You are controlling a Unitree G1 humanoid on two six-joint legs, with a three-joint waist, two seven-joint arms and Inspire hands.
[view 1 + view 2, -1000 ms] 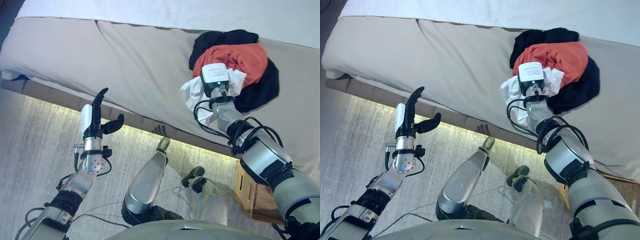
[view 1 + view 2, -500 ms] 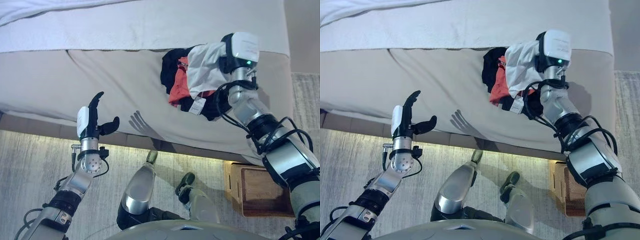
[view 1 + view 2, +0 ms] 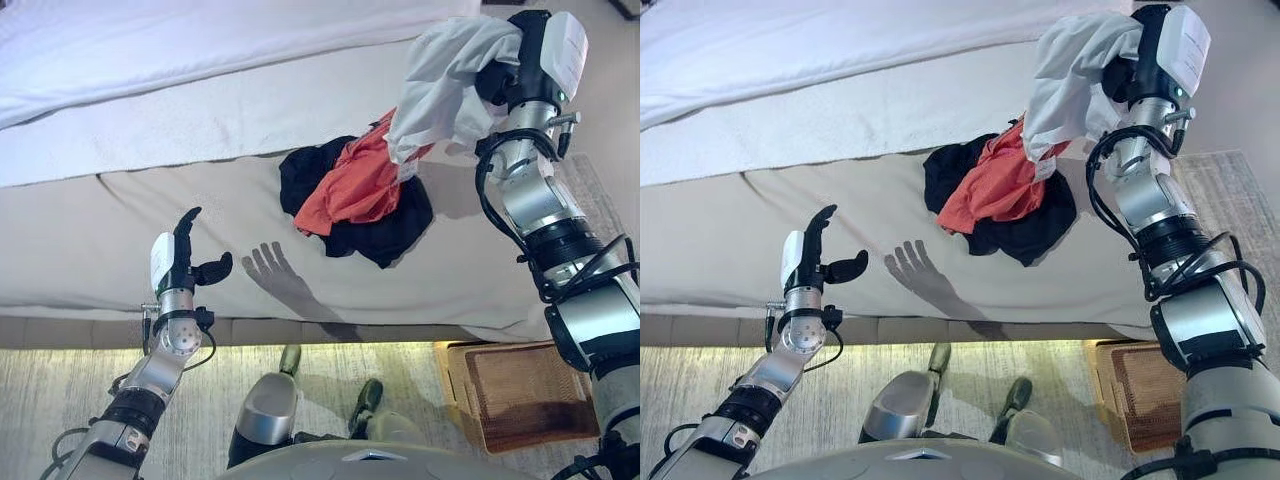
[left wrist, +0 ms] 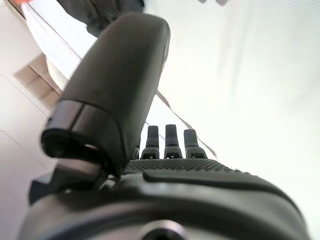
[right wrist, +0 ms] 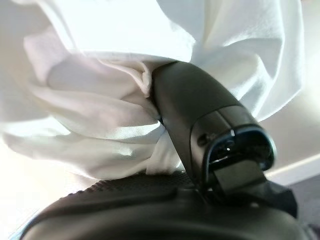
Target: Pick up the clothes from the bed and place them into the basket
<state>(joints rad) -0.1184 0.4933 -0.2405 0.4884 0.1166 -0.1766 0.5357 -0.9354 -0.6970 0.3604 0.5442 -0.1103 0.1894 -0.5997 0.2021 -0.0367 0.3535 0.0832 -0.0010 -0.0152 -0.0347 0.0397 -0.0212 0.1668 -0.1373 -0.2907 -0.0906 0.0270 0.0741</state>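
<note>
My right hand (image 3: pixel 500 75) is shut on a white garment (image 3: pixel 440 75) and holds it in the air above the bed's right part; the cloth hangs down from the hand. In the right wrist view my thumb (image 5: pixel 200 115) presses into the bunched white garment (image 5: pixel 100 110). A pile of orange clothing (image 3: pixel 350 190) and black clothing (image 3: pixel 385 228) lies on the beige bed (image 3: pixel 150 210) below the garment. My left hand (image 3: pixel 185 258) is open and empty, raised in front of the bed's near edge, its fingers (image 4: pixel 165 140) straight. A woven basket (image 3: pixel 520 390) stands on the floor at the lower right.
A white duvet (image 3: pixel 180 50) covers the far part of the bed. A grey carpet (image 3: pixel 60 400) lies in front of the bed. The basket stands close against the bed's side under my right arm.
My right hand has lifted the white garment off the pile and carries it up and to the right. The camera has shifted, so the whole scene moved. My left hand stays raised and open.
</note>
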